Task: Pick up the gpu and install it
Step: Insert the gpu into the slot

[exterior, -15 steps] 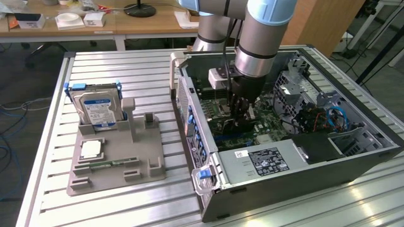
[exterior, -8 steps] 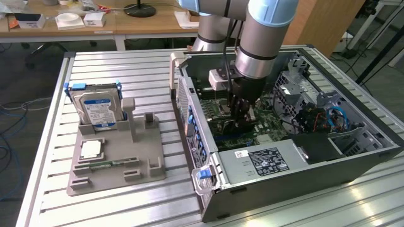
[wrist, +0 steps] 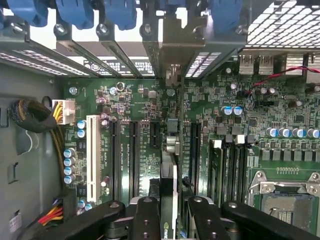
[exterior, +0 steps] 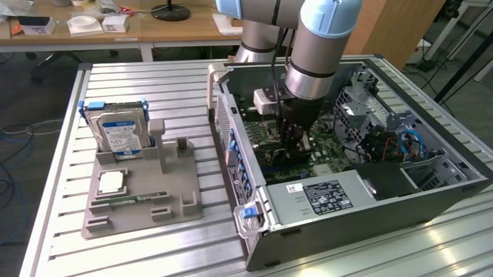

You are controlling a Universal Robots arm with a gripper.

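Pincer (wrist: 168, 212) grips the gpu (wrist: 168, 165) edge-on inside the computer case (exterior: 431, 199) on a slatted metal table (exterior: 131, 254).

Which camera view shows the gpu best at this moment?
The wrist view shows it best: the gpu stands edge-on between the gripper fingers, above the motherboard slots. In the exterior view the arm covers most of it inside the computer case.

Even bright light; glare streaks on table (exterior: 154, 242); wrist foreground blurred.
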